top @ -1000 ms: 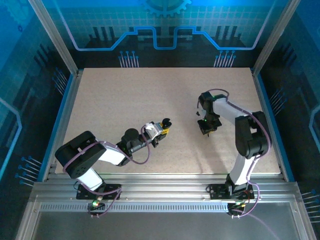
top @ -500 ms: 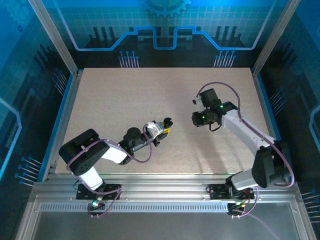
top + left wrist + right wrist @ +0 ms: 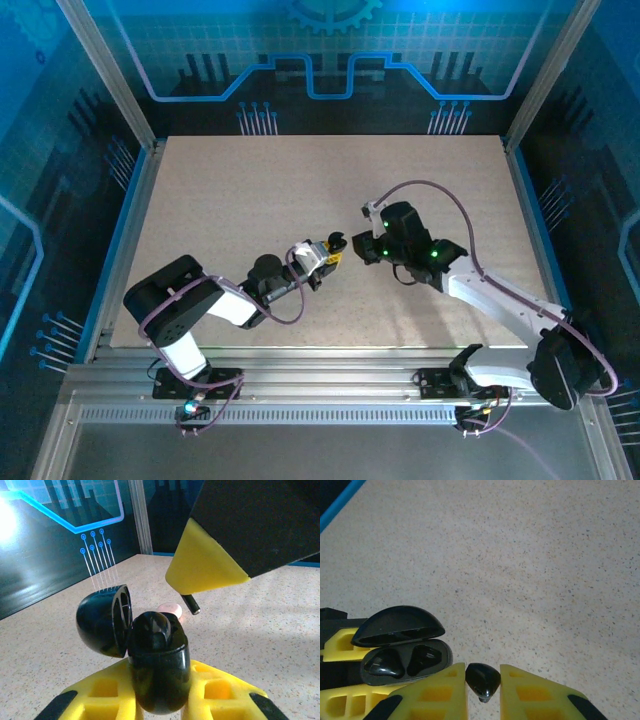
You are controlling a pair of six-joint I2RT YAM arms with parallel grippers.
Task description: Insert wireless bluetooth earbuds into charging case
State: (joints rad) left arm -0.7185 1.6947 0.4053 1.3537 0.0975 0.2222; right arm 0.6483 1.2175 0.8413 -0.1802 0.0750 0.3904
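Swung leftward, right jaws pinch earbud (image 3: 482, 680) beside open charging case (image 3: 397, 623).

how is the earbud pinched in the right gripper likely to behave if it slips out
The earbud looks glossy and rounded, so it is probably slippery and could twist in the right gripper. It is tiny, so likely very light. Dropped on the table, its bulb would probably roll.
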